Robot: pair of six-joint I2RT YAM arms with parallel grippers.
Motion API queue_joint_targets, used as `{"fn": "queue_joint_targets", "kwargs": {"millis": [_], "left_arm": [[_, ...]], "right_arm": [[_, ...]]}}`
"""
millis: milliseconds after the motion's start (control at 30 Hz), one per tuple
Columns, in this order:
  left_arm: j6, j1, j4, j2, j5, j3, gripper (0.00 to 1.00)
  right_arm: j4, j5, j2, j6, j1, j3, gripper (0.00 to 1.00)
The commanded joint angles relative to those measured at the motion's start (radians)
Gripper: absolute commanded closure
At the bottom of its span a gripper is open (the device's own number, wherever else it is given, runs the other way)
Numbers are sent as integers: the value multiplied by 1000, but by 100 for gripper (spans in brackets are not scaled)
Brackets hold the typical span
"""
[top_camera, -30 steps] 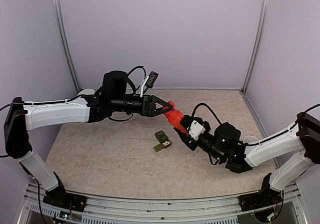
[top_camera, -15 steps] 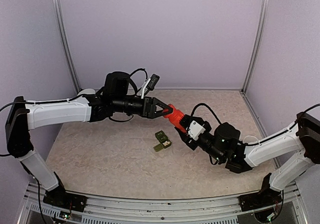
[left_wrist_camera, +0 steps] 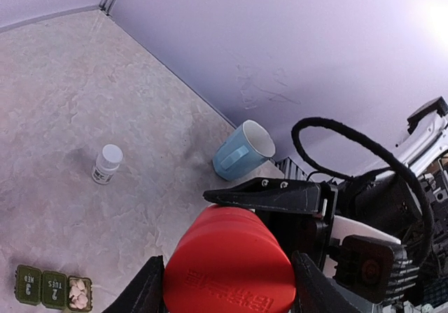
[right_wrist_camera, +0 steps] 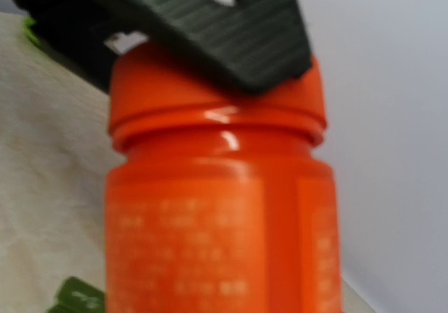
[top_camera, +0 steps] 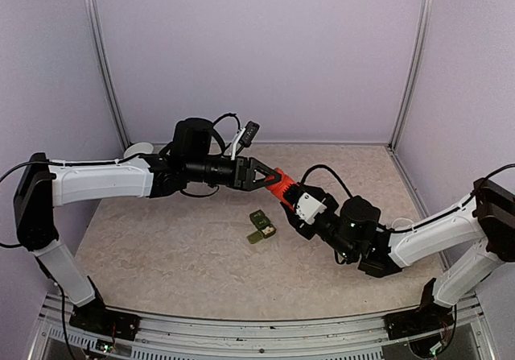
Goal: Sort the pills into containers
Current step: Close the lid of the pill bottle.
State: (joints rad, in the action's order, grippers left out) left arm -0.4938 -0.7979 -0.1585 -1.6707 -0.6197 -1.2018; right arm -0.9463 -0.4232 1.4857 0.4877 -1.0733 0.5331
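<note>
An orange pill bottle (top_camera: 286,194) with a red cap (left_wrist_camera: 229,271) is held in the air between both arms. My right gripper (top_camera: 296,205) is shut on the bottle's body, which fills the right wrist view (right_wrist_camera: 220,215). My left gripper (top_camera: 273,176) has its fingers (left_wrist_camera: 148,288) on both sides of the red cap, touching it. One of its dark fingers (right_wrist_camera: 210,26) lies across the cap in the right wrist view. The dark green containers (top_camera: 260,226) lie on the table below. In the left wrist view (left_wrist_camera: 52,290) one end compartment is open with pale pills (left_wrist_camera: 78,293) inside.
A pale blue mug (left_wrist_camera: 241,148) stands by the wall. A small white bottle (left_wrist_camera: 107,163) stands on the table. A white round object (top_camera: 138,148) sits behind the left arm at the back left.
My left gripper has barely moved and its fingers are still around the red cap. The right arm has kept the bottle nearly in place.
</note>
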Motion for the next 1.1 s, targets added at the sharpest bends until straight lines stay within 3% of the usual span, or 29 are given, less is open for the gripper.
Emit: {"fn": "queue_joint_targets", "kwargs": {"millis": [0,233,333,667,1067], "left_arm": [[-70,-17,-23,-32,0,2,59],[-174,-6,-77,-83,-51,7,62],[-153,-6,-91,-81,-70,13,62],[81,-4,-81,5,-75,62,62],[250,-21,-104,104,-177,104,61]], "right_arm": [[-140,-170,53,82,-30,87,55],[-362,-262,136,239,-76,71,55],[-351,-254,137,241,-86,77,55],[140,30,-83,-108,-86,116,55],[460,311,-289,-412,-21,150,55]]}}
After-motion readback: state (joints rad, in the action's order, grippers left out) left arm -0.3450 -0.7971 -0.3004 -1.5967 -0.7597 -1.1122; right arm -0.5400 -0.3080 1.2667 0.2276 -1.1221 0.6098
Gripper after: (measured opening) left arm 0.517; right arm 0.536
